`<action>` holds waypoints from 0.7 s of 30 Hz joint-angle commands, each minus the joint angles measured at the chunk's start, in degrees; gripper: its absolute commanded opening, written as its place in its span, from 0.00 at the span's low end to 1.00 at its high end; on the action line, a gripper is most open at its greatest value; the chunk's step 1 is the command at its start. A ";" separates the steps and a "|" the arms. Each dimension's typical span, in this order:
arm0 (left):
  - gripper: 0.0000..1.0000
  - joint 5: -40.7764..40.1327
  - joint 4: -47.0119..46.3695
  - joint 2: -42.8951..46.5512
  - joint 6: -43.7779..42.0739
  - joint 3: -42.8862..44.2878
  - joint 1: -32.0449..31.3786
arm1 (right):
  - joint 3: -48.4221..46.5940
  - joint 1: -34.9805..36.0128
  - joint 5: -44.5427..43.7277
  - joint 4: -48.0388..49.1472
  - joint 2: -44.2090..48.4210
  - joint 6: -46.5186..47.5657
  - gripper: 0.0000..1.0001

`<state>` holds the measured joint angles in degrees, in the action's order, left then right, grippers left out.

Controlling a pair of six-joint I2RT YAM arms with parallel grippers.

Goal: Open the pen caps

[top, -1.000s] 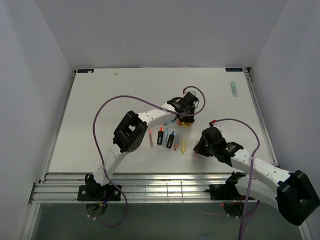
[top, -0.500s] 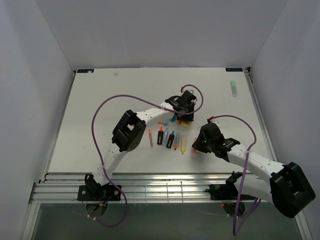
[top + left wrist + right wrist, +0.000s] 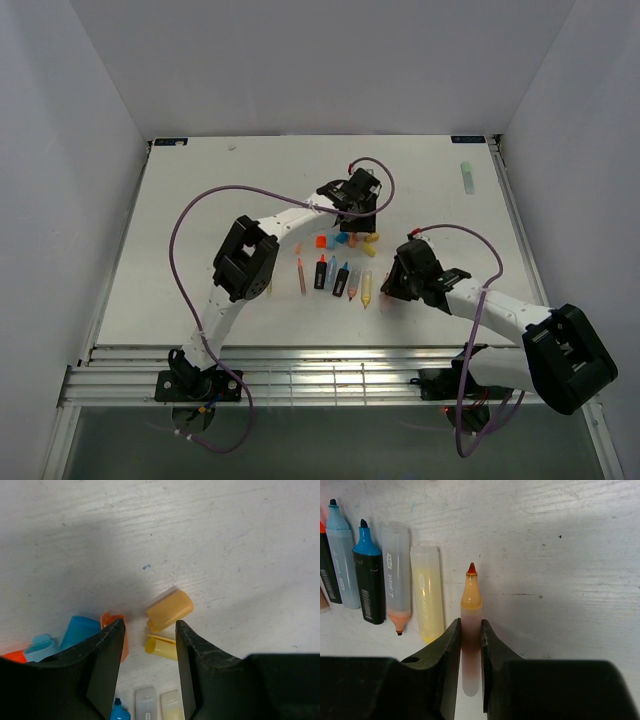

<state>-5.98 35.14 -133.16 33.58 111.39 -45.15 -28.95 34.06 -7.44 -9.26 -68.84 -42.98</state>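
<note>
Loose pen caps lie in a cluster on the table: an orange cap, a blue cap and yellow caps. My left gripper hovers just beyond them, open and holding nothing. In the left wrist view the left gripper frames an amber cap and a yellow cap, with a blue cap to the left. My right gripper is shut on an uncapped orange-tipped pen, low over the table at the right end of the pen row.
Several uncapped pens lie side by side: a yellow one, a clear one with an orange tip, a black one with a blue tip. A pale green item lies far right near the table edge.
My left gripper has opened and drawn back toward the far side, uncovering the caps on the table. The right arm has shifted slightly left with its pen.
</note>
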 commanded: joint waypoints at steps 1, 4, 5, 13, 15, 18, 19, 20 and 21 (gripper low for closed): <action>0.56 2.27 0.02 8.44 -0.80 2.69 1.46 | -2.08 -0.31 2.07 3.45 -1.56 1.23 0.08; 0.57 5.78 -0.68 9.06 -1.33 2.78 1.64 | -1.73 -0.31 3.39 4.86 -2.61 0.97 0.08; 0.57 6.50 -0.77 9.32 -1.41 2.95 1.64 | -1.72 -0.31 3.92 5.12 -3.05 0.97 0.09; 0.57 8.26 -3.76 15.38 -1.15 -1.97 1.73 | -1.99 -0.31 5.42 6.27 -3.06 1.67 0.25; 0.57 8.00 -4.37 17.66 -1.41 -2.93 1.81 | -2.86 -0.31 3.67 5.57 -2.97 1.76 0.36; 0.58 7.30 -4.29 20.13 -2.20 -4.42 1.90 | -4.18 -0.40 0.78 3.37 -2.53 2.37 0.46; 0.58 7.04 -4.29 21.96 -2.82 -5.04 1.90 | -5.40 -0.84 0.41 2.67 -2.44 3.07 0.47; 0.58 6.86 -4.29 23.03 -3.00 -5.74 1.99 | -5.85 -1.19 0.06 1.71 -2.18 3.43 0.49; 0.58 6.86 -4.29 24.08 -3.17 -6.53 2.08 | -6.46 -1.54 -0.29 1.09 -2.09 3.87 0.50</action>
<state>1.32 31.90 -116.55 31.97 106.41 -43.29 -31.66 33.56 -4.71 -6.90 -71.94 -41.06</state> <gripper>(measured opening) 0.578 0.488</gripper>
